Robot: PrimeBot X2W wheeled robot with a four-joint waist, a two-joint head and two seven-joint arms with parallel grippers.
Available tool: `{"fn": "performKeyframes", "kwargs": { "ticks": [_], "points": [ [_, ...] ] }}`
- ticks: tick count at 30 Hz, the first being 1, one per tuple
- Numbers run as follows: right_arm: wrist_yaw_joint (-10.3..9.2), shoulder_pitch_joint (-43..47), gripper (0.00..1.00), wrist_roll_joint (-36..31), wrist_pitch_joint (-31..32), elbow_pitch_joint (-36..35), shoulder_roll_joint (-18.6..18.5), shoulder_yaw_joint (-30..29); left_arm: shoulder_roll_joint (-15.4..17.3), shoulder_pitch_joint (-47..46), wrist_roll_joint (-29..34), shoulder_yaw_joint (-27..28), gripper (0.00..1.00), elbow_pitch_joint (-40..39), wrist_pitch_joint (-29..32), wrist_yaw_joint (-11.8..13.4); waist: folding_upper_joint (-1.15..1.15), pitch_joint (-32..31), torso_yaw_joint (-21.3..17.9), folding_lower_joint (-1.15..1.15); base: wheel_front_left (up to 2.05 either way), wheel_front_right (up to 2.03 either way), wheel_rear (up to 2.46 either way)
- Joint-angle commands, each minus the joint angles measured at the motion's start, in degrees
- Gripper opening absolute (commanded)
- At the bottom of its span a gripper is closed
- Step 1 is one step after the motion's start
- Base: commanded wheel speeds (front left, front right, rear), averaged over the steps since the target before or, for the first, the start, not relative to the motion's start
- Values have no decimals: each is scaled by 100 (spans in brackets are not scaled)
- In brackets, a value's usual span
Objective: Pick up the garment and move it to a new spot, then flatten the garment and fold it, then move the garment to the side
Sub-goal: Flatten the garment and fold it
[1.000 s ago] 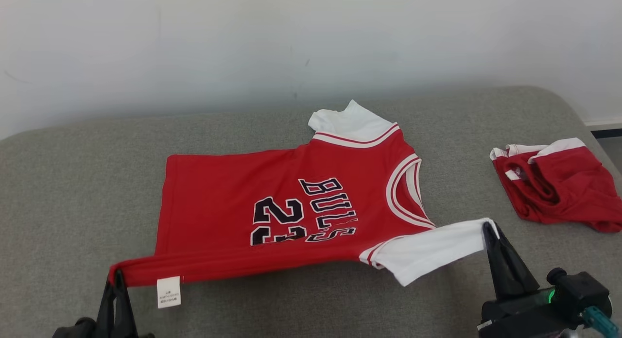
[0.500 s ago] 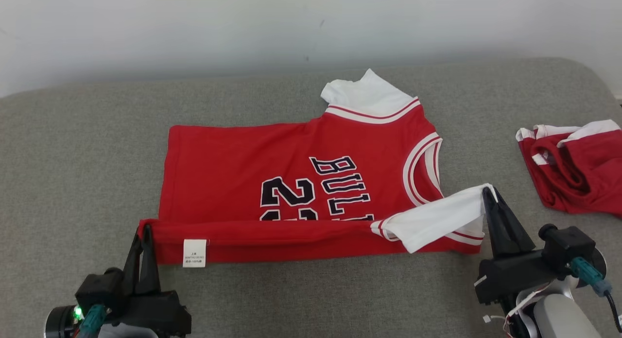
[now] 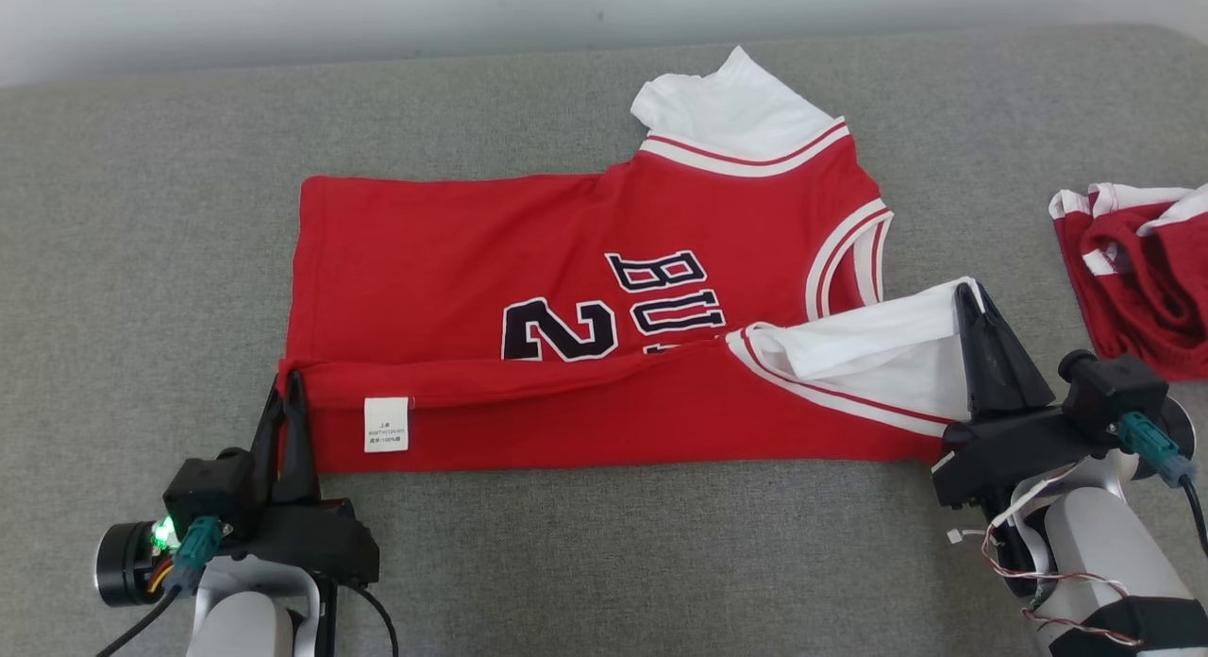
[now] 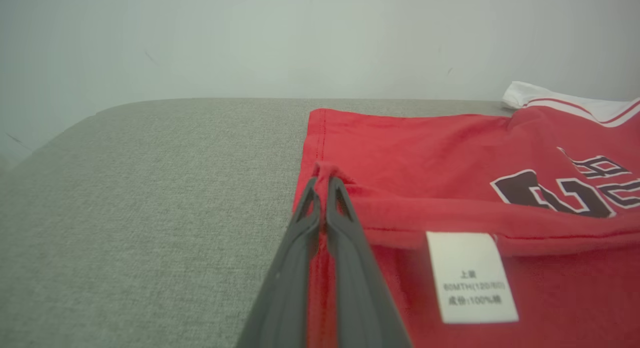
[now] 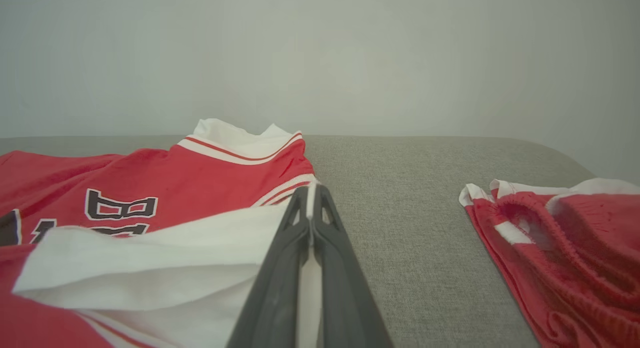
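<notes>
2 grippers are mid-fold. The left gripper [image 3: 288,385] has its fingers pinched on the hem corner of the red Bulls jersey [image 3: 453,251], and the right gripper [image 3: 972,296] pinches the white sleeve. The jersey lies mid-cushion (lettering half covered). Next, I judge, both should open and let go of the lifted edge. Around it are the grey upholstered cushion [image 3: 142,213], a pale wall [image 3: 283,6] and a second red-and-white garment [image 3: 1142,289] at the right.

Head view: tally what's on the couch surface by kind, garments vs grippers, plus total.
Garments: 2 (red jersey, crumpled red garment)
Grippers: 2 (left gripper shut on the jersey's hem corner, right gripper shut on its white sleeve)
Total: 4
</notes>
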Motion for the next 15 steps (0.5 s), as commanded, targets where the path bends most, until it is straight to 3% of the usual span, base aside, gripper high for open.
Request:
{"fn": "performKeyframes", "kwargs": {
  "ticks": [1,5,6,7,8,9,15],
  "points": [
    [-17,-112,0,-43,0,79,27,-25,7,-98,77,38,0,54,-17,-29,-1,56,4,-1,0,0,0],
    [-17,-247,0,-77,0,195,106,-69,6,-158,129,147,0,118,-17,-37,-1,104,-2,-1,0,0,0],
    [-17,-264,16,-84,1,262,119,-88,8,-169,136,172,32,97,-17,-37,-1,110,-4,-1,0,0,0],
    [-17,-288,50,-95,1,298,134,-85,9,-165,133,200,47,88,-17,-17,-1,113,-7,-1,0,0,0],
    [-17,-288,50,-95,1,298,134,-85,9,-165,133,200,47,88,-17,-17,-1,113,-7,-1,0,0,0],
    [-17,-336,100,-98,-2,221,147,-121,5,-148,135,195,100,68,-17,-1,-1,117,-9,-1,0,0,0],
    [-17,-65,100,-98,1,28,242,-386,3,108,-63,114,100,-10,-17,86,-1,88,-26,-1,0,0,0]
  ]
}}
